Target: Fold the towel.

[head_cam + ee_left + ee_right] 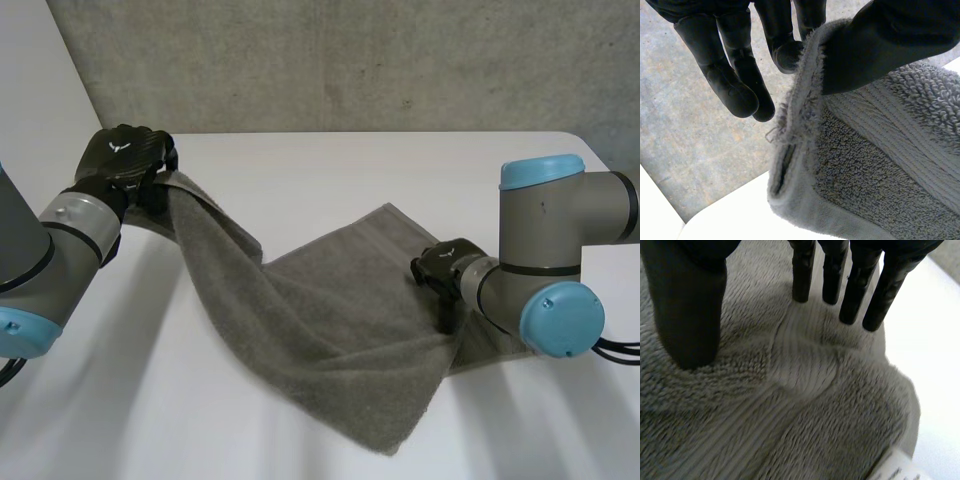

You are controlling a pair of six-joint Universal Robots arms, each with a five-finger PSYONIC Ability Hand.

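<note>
Left robot hand [125, 155] pinches a lifted left corner of the towel [330, 320]; right robot hand [445, 268], fingers [855, 285] straight, pins its right edge. Best kept taut.

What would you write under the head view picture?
Left hand holds a towel corner up; right hand rests on the flat part.

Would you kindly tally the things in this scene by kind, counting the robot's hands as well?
grey towel: 1
black robot hands: 2 (left hand, right hand)
white table: 1
Total: 4
</note>
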